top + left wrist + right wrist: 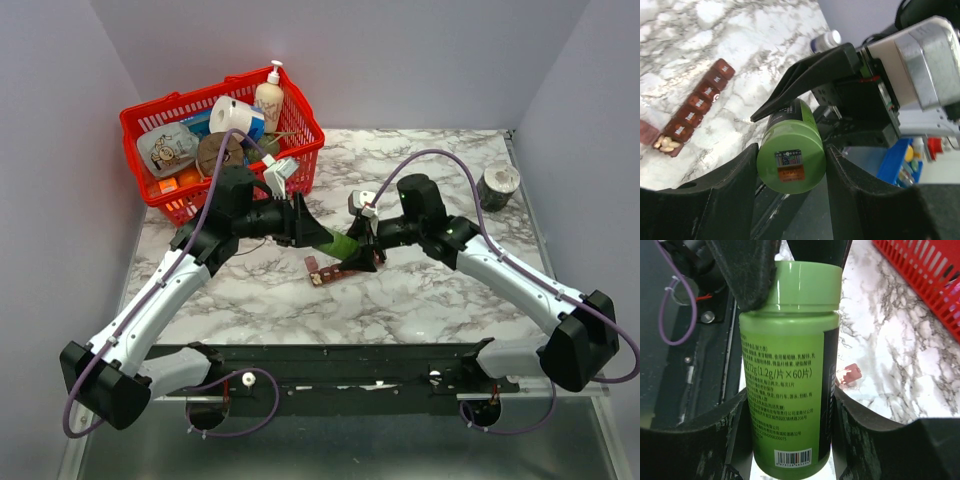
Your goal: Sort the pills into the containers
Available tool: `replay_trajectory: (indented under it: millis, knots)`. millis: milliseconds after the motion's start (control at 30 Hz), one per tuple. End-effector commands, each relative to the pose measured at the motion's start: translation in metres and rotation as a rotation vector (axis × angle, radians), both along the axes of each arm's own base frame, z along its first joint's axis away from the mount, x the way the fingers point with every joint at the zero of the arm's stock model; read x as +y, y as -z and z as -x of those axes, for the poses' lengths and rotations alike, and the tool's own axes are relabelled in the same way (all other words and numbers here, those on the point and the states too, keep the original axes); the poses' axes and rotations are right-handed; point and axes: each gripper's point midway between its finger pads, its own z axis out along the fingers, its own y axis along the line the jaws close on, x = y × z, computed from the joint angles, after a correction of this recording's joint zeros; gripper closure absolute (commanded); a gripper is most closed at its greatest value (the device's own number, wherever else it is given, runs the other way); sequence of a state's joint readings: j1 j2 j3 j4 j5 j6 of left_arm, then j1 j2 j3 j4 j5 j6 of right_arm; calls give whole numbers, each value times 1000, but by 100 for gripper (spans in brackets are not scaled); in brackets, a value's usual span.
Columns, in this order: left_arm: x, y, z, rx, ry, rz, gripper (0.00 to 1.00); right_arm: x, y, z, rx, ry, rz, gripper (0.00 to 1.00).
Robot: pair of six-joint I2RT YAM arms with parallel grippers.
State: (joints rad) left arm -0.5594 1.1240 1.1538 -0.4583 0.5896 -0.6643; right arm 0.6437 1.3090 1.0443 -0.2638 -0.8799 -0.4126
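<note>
Right gripper [790, 400] is clamped on the body of the green bottle [785, 365], holding it tipped on its side between the arms with the cap [807, 285] pointed at the other arm. My read: it's the anchor so the cap can be twisted off.

Left gripper [791, 152] straddles the cap end-on. Both fingers [735, 185] look in contact with its rim, though I can't tell how firm the bite is.

The pill strip [700, 102] lies flat on the marble table [430, 300], just beside and below the bottle. Its end slot [682, 134] is open with pale pills [667, 144] inside, and the other lids are down. That makes a short trip from bottle to slot.

- **Left wrist:** the clearest view of the pills and which lids are shut. The top view gives a reddish-brown strip with pale pills under the grippers.
- **Right wrist:** the only view that shows the label and where on the body the grip sits.
- **Top view:** the only view that shows the whole red basket [150, 115], well apart behind the left arm.
</note>
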Motion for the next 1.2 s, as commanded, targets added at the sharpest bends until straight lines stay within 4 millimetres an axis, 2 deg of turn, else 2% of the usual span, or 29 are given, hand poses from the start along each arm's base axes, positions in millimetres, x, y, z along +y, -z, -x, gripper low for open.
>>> replay_trajectory:
  millis: [0, 67, 100, 133, 167, 200, 300, 333, 400, 433, 533, 600, 633, 767, 833, 900, 1000, 1167]
  knots:
    - [-5, -24, 53, -124, 441, 220, 82, 15, -29, 30, 65, -178, -120, 100]
    - [-1, -20, 54, -238, 493, 164, 75, 16, -33, 36, 93, -209, -142, 99]
    - [4, -4, 60, -156, 505, 110, 73, 17, -32, 38, 134, -213, -142, 99]
    - [6, -9, 59, -206, 520, 87, 70, 17, -31, 40, 156, -223, -147, 99]
    - [8, -5, 57, -285, 548, 47, 68, 18, -33, 43, 169, -248, -159, 99]
    - [12, 2, 61, -257, 569, 22, 66, 19, -32, 44, 206, -253, -157, 100]
    - [11, -7, 52, -339, 554, 10, 54, 21, -31, 47, 252, -278, -164, 99]
    - [11, -7, 50, -351, 541, 9, 44, 22, -30, 48, 263, -283, -164, 99]
    - [9, -16, 42, -385, 487, 10, 33, 22, -30, 48, 266, -286, -167, 99]
    - [10, -17, 39, -388, 459, 6, 21, 22, -30, 48, 263, -284, -167, 99]
    - [15, -30, 20, -408, 298, 8, 1, 21, -29, 44, 228, -263, -165, 99]
    - [21, -46, 7, -431, 165, 18, 1, 21, -29, 41, 197, -245, -157, 99]
    - [22, -50, 7, -415, 130, 36, 1, 21, -29, 40, 188, -238, -154, 99]
    - [38, -60, -7, -298, -106, 53, 1, 20, -27, 34, 145, -206, -139, 99]
    - [49, -50, -13, -184, -230, 25, 1, 19, -28, 31, 110, -192, -135, 99]
    - [55, -35, -12, -19, -324, 18, 1, 17, -26, 24, 76, -152, -116, 99]
    - [59, -23, -9, 83, -403, 19, 1, 15, -21, 9, -5, -89, -81, 99]
    - [41, -14, -5, 147, -381, 11, 1, 12, -18, 2, -40, -57, -57, 99]
